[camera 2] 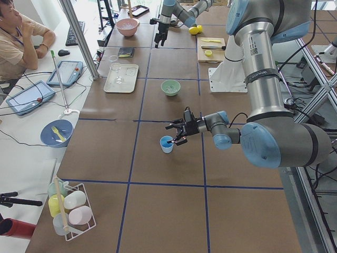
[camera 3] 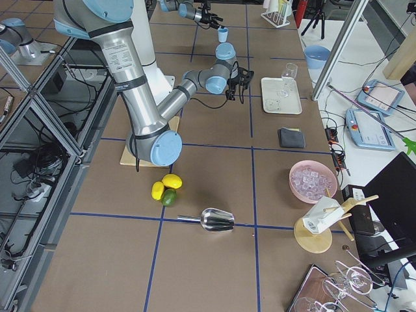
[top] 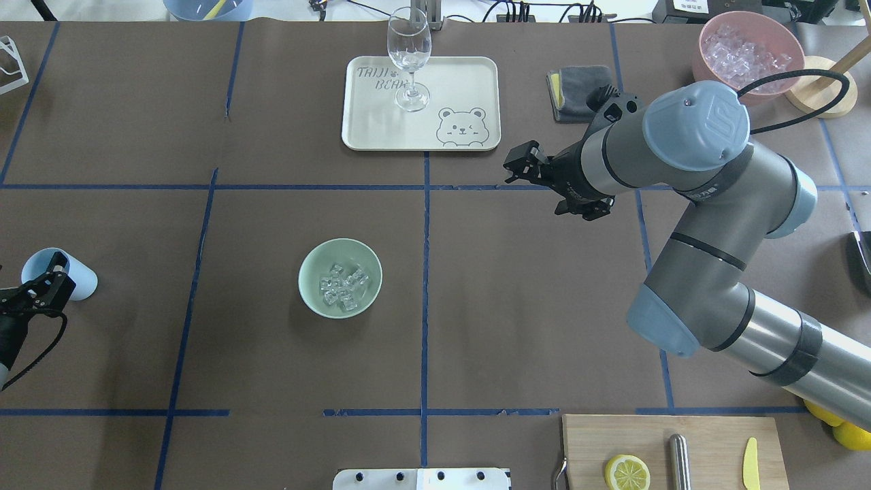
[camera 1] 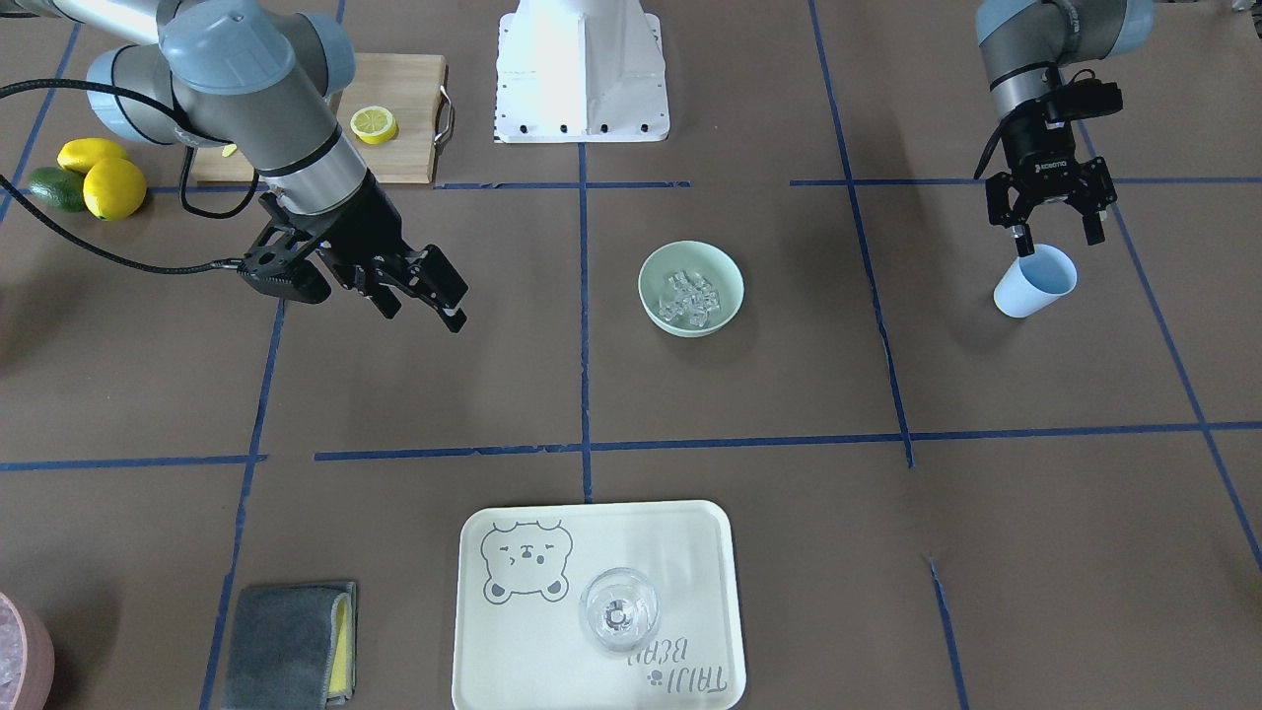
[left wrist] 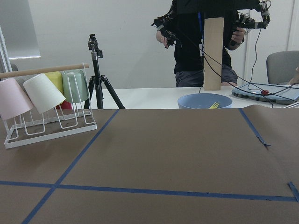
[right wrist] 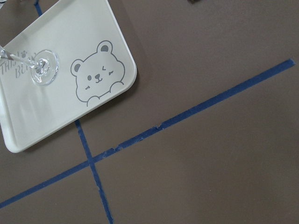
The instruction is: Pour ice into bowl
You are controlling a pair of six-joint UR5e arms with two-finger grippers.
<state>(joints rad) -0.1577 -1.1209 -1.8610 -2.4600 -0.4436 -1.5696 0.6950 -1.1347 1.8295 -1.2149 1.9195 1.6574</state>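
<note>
We see the pale mint-green bowl [top: 340, 277] standing on the brown table [top: 531, 306], just left of the centre tape line in the overhead view and about midway between the near and far edges. The ice [top: 343, 286] lies inside it as a loose cluster of clear cubes on the bottom. Well to the left of the bowl, at the overhead view's left edge, the left gripper [camera 1: 1057, 240] hangs over a blue cup [camera 1: 1035, 279] that sits on the table. Its jaws are spread wide, and one fingertip is at the cup's rim, though we cannot tell whether it touches. To the right and farther out, the right gripper [camera 1: 424, 311] hovers above bare table with its fingers parted and nothing between them. On the far side, a cream tray [top: 381, 129] with a bear drawing carries a wine glass [top: 409, 54], which stands upright. In the far right corner a pink container [top: 748, 41] holds more clear cubes. Near the robot on the right, a cutting board [top: 708, 449] bears a lemon half [top: 627, 471].
</note>
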